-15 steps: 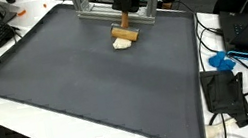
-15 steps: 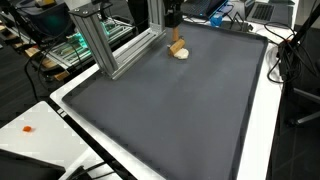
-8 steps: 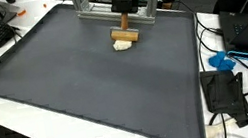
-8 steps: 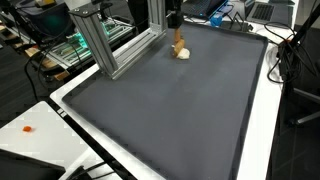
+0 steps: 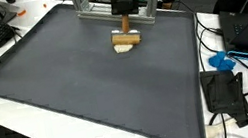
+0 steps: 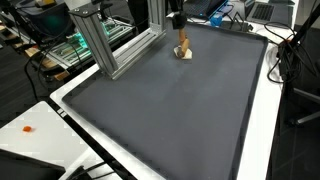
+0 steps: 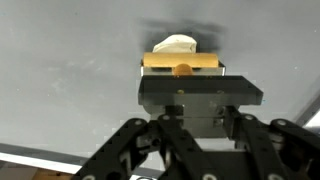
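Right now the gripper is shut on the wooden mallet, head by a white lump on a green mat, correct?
No: the mat is dark grey, not green; both exterior views show it. And the gripper is shut on the black block on the wooden mallet's handle, head by the white lump.

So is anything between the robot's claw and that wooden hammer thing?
Yes, a black block is. The gripper is shut on the black block at the top of the wooden tool's handle, and its head is down by the white lump on the grey mat.

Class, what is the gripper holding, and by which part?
The gripper grips the wooden T-shaped tool by the black block on the upper end of its handle, away from the head.
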Controlling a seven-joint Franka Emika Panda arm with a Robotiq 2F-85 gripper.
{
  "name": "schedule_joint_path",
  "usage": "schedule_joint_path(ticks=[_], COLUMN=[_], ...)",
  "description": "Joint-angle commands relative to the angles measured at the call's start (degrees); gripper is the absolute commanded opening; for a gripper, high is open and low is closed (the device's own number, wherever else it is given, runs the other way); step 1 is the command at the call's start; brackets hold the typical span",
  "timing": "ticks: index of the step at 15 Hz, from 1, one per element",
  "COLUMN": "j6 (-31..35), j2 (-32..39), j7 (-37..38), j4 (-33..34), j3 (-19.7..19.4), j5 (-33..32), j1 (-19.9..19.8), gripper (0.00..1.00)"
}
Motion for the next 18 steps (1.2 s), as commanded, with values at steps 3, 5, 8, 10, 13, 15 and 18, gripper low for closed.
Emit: schedule_joint_path(ticks=[3, 5, 8, 10, 13, 15, 18], j6=[7.49, 8.64, 9.76, 9.42, 6.17, 3.0, -2.31], j2=[4.72, 5.15, 5.49, 5.7, 4.96, 3.89, 3.06], j7=[-6.54, -7.78, -8.87, -9.59, -9.15, -8.65, -7.21], j4=[-1.37, -1.42, -1.32, -1.23, -0.99, -0.7, 0.25], j3=[-0.99, -1.19, -1.4, -1.44, -1.4, -1.45, -1.15], j5=[5.97, 6.73, 7.22, 7.64, 6.31, 5.86, 4.5], j1=[3.08, 3.29, 3.39, 3.46, 2.74, 2.49, 2.08], gripper=[0.22, 0.22, 0.22, 0.22, 0.22, 0.22, 0.22])
